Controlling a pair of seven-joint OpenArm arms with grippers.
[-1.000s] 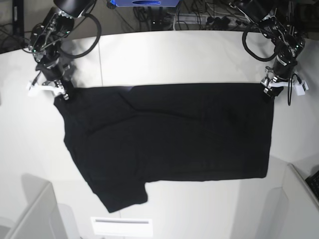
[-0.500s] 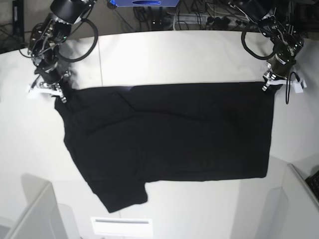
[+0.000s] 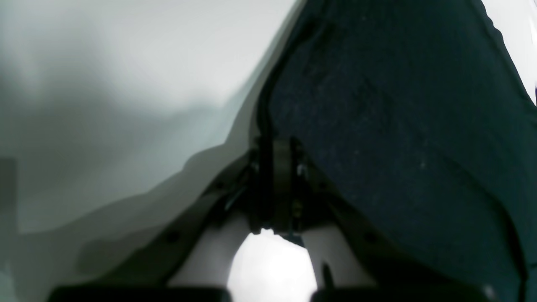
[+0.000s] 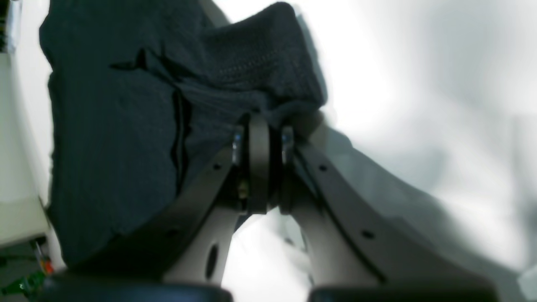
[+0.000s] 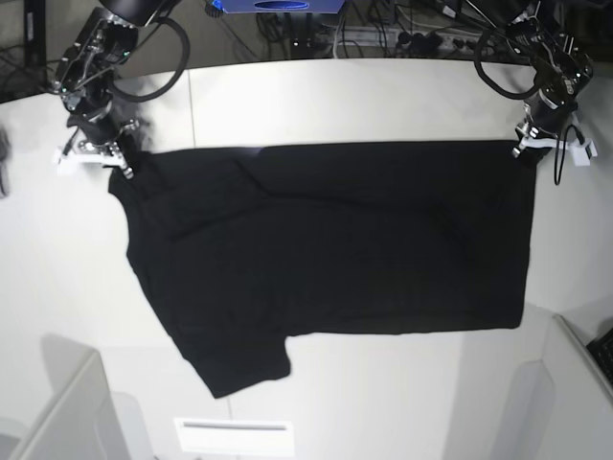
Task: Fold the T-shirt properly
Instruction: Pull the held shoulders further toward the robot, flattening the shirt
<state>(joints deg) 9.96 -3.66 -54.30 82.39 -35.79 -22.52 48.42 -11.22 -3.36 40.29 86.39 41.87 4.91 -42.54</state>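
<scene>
Here, the left claw (image 3: 277, 167) is pressed together on the edge of the T-shirt (image 5: 335, 249), its two dark fingers meeting on a fold of black fabric in the left wrist view. In the base view this same left claw (image 5: 530, 144) sits at the far right of the scene, pinching the far right corner of the garment. The right claw (image 4: 260, 138) is likewise clamped on the cloth, and the right wrist view shows a bunched ridge of dark knit with a stitched hem rising just above its fingertips. In the base view the right claw (image 5: 107, 158) is at the far left, holding the far left corner of the garment.

Between the two claws the far edge of the T-shirt runs nearly straight across the white worktop (image 5: 335, 96). The garment lies spread out, plain black side showing, covering much of the middle of the worktop. Its right side ends in a fairly straight edge running toward the viewer. On the left the fabric slants inward, and one short sleeve sticks out at the near left.

A small white label or card (image 5: 233, 433) lies on the worktop near the viewer, apart from the sleeve. Cables and dark equipment (image 5: 383, 29) crowd the far side beyond the worktop.
</scene>
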